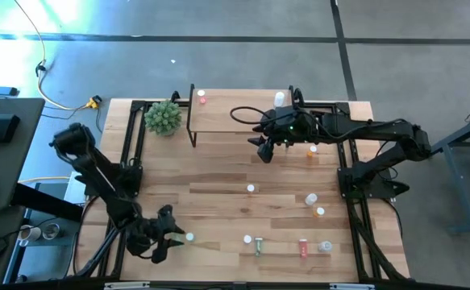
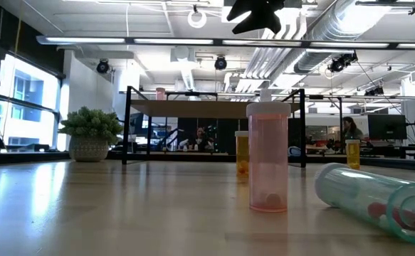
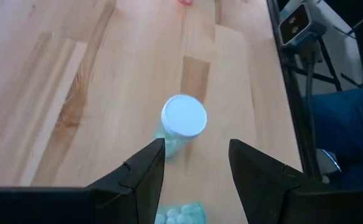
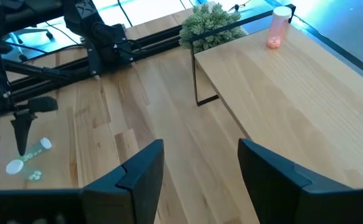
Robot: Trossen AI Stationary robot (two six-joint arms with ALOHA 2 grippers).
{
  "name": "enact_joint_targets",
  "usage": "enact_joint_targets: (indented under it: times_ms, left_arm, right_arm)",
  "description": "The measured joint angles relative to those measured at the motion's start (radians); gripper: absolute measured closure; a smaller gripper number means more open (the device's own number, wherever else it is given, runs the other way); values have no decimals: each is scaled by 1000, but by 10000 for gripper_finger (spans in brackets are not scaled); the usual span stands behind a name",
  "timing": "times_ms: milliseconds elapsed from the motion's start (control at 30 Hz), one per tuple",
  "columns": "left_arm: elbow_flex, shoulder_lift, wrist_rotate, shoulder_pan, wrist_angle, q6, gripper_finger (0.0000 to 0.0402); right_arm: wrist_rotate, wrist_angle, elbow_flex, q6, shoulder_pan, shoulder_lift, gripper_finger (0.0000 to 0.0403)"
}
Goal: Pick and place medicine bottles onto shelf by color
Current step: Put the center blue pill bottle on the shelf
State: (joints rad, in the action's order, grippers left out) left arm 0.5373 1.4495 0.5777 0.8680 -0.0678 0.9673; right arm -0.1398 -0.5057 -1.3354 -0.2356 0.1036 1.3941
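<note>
Bottle (image 3: 182, 124), green, stands upright, white cap up, before the left gripper's (image 3: 197, 163) empty, parted fingers.

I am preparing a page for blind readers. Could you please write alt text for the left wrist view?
The left gripper hangs open over a wooden table, just above a green bottle with a white cap. A few pale pills lie inside a second green bottle on the wood near the fingers, and a black frame runs along the table's edge.
</note>
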Motion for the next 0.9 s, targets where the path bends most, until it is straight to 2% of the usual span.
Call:
enact_joint_targets:
  times_ms: [267,900]
  left_arm:
    - [0,105,26,0,-82,2,232]
    - [1,237,55,-46,-194,2,232]
  right_arm:
    - [0,1,0,0,0,0,206]
    - [0,8,1,0,0,0,206]
